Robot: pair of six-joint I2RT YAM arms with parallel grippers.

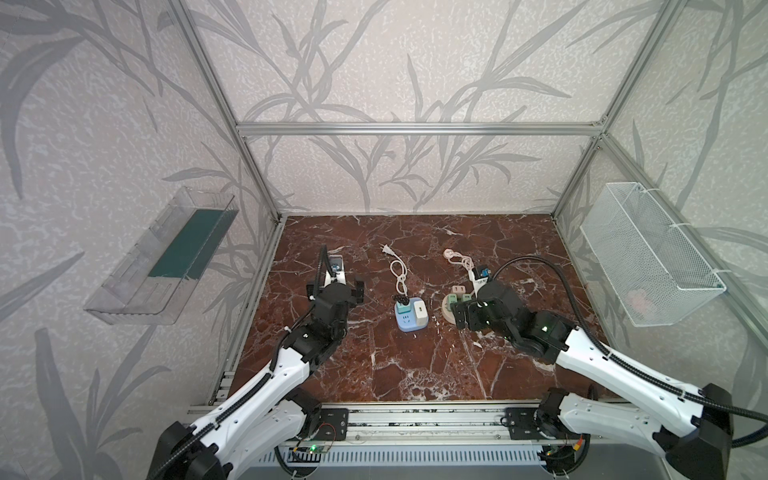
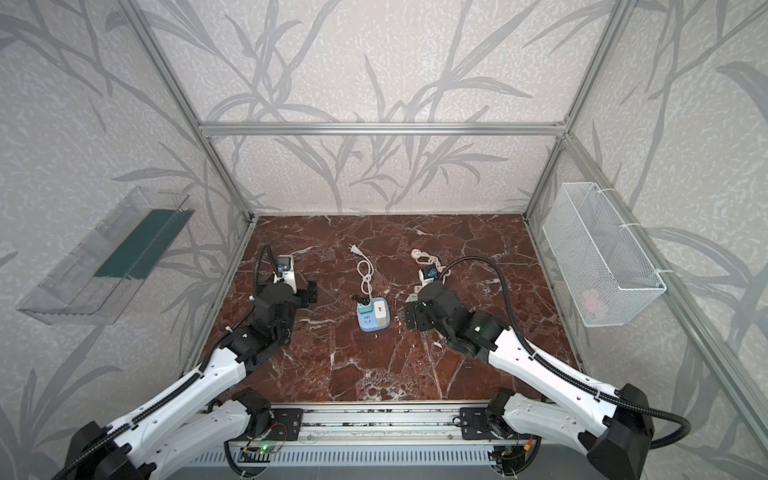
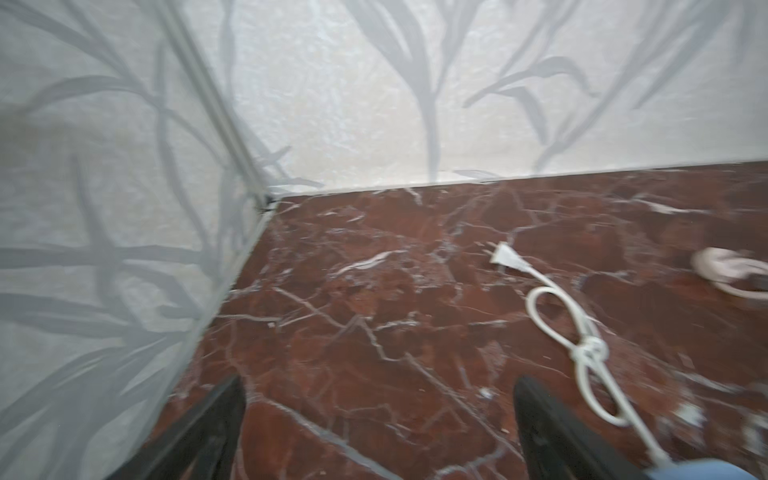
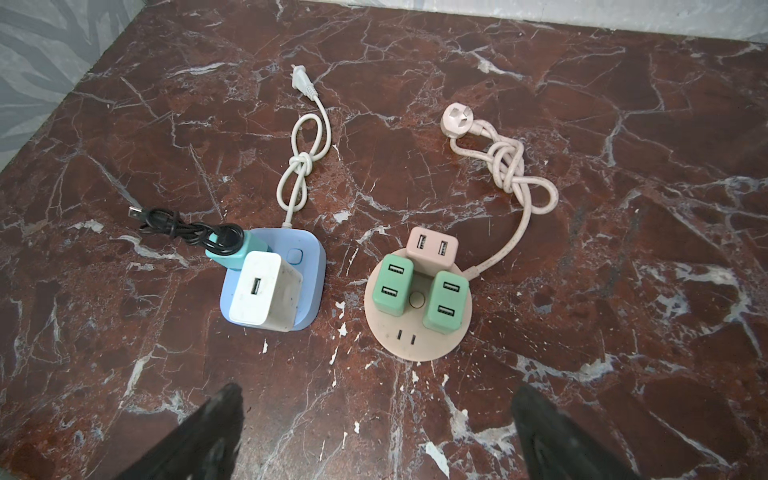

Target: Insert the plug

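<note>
Left jaws: gaping wide, empty, hovering left of the blue base (image 1: pixel 409 324).
Right jaws: standing wide, empty, hanging just before the round pink base (image 4: pixel 432 347).
Progress: seeming all but finished; white charger (image 4: pixel 266 291) and teal charger (image 4: pixel 232 257) sitting in the blue base, green chargers (image 4: pixel 392 284) and pink charger (image 4: pixel 432 249) in the round one.
Remaining: perhaps only pulling clear.
Around: white cord plug (image 4: pixel 300 81) and pink cord plug (image 4: pixel 457 120) lying loose on the counter (image 4: pixel 623 291) behind, blocking nothing.

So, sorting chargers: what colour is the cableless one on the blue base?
White charger, clearest in right wrist view.
</note>
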